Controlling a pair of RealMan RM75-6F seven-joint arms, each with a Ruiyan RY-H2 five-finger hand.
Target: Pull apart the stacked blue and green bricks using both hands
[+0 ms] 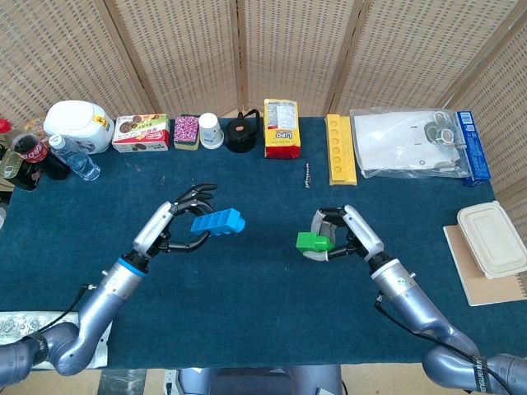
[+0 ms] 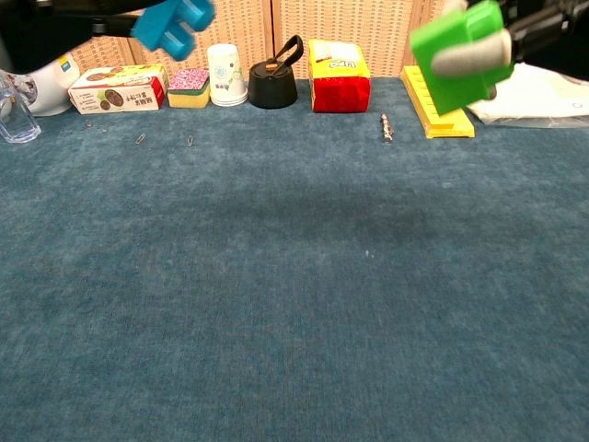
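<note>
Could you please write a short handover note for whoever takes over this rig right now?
Left hand: holds the blue brick above the table.
Right hand: holds the green brick, also off the cloth.
Done: the two bricks are pulled apart, with a clear gap between them.
Left: probably only to set each brick down on the table and let go. The items along the far edge are not involved.

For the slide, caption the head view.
Left hand holds the blue brick, right hand the green brick, apart.
</note>
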